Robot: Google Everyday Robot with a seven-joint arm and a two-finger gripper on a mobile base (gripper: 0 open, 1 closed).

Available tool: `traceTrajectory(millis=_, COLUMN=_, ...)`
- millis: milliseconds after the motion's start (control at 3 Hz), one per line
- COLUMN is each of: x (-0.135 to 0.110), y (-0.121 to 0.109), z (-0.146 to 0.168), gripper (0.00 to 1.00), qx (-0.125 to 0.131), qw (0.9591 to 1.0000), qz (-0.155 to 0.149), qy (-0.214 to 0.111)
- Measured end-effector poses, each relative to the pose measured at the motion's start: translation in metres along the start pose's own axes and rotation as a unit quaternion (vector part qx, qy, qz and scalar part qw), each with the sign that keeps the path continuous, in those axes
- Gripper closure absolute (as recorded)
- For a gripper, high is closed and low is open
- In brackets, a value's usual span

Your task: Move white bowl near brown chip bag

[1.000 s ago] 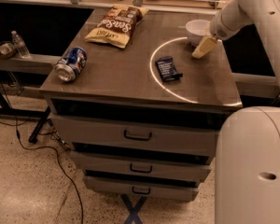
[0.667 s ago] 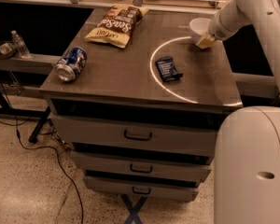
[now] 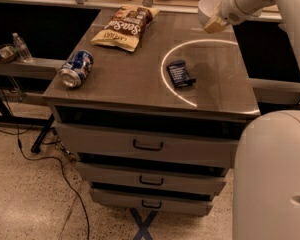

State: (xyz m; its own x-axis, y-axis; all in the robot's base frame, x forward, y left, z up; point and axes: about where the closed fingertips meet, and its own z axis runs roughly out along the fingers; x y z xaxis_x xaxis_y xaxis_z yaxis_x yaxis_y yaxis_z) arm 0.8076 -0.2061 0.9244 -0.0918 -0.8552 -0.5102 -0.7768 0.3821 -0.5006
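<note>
Grips the white bowl (image 3: 204, 7) by its rim in the hand (image 3: 214, 22), pinched, tilted, up above the bench (image 3: 140, 81) at its far right edge. Well apart from the brown chip bag (image 3: 126, 26) lying flat at far left.

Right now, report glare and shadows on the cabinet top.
Camera view: a bright ring-shaped glare curves around the dark blue packet on the cabinet top; a soft shadow lies right of it; the gripper holds the white bowl over the far right corner.
</note>
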Motion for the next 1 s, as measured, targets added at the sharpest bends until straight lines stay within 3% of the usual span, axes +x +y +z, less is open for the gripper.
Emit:
traceTrajectory(millis=333, x=-0.008, y=-0.002, z=-0.01, gripper=1.0, qx=0.005, qw=0.9999, qz=-0.01, qy=-0.005)
traceTrajectory(millis=667, x=-0.019, y=0.006, z=-0.001, gripper=1.0, qx=-0.007, qw=0.9996, qz=-0.023, qy=-0.013)
traceTrajectory(millis=1000, x=-0.051, y=0.023, z=0.015, gripper=1.0, qx=-0.026, qw=0.9969, qz=-0.069, qy=-0.027)
